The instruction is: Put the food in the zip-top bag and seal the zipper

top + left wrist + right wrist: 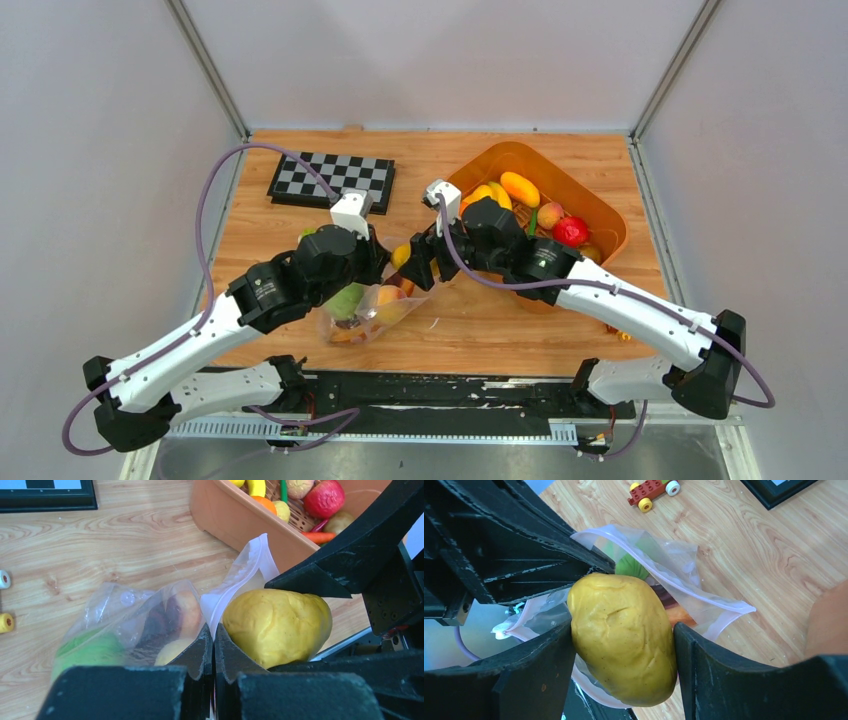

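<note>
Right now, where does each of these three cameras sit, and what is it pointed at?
Top external: above and behind the robot, looking down on the table; left arm, right arm, orange tub and checkerboard show.
Left wrist: on the left arm, looking past its shut left hand, which pinches the zip-top bag.
Right wrist: on the right arm, looking at the yellow fruit gripped in its right hand.
Shared: both wrist views show that fruit at the bag's mouth.
</note>
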Controlling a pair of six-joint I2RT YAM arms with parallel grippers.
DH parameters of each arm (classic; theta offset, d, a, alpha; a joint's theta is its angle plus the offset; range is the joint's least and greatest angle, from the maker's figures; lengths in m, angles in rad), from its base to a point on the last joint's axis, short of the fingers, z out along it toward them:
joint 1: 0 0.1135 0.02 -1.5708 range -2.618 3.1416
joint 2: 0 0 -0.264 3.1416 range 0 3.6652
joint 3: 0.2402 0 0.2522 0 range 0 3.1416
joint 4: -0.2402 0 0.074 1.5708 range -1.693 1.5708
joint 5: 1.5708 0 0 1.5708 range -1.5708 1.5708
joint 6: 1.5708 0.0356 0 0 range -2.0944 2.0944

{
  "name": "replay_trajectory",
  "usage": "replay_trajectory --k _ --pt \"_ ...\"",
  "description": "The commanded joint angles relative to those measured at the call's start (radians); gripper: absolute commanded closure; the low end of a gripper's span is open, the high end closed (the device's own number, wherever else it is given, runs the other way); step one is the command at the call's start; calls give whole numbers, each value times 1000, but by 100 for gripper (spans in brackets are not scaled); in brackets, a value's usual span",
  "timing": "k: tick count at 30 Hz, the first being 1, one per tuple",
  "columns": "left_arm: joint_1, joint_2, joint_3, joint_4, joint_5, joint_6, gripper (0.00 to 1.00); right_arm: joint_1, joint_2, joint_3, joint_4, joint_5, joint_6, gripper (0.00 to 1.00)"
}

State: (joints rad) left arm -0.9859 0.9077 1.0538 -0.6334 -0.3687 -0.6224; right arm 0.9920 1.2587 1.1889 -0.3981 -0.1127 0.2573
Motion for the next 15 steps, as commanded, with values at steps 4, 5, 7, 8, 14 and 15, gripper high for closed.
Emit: replay_trajectory --k 4,5,7,8,14,15 --pt "2 -33 52 36 -27 -8 97 14 -13 51 16 -7 -30 17" --pt "3 -37 52 37 -32 -8 96 15 -18 48 19 -2 -30 15" --pt "3 -40 52 35 -36 -8 96 14 -34 36 34 9 -30 13" --pt "3 -41 51 33 -37 -8 96 14 -40 34 37 13 -26 13" --pt "2 -41 48 22 -46 -14 96 14 -133 -3 66 90 12 14" --pt "2 -42 47 20 -50 -14 96 14 -151 -9 63 108 14 14"
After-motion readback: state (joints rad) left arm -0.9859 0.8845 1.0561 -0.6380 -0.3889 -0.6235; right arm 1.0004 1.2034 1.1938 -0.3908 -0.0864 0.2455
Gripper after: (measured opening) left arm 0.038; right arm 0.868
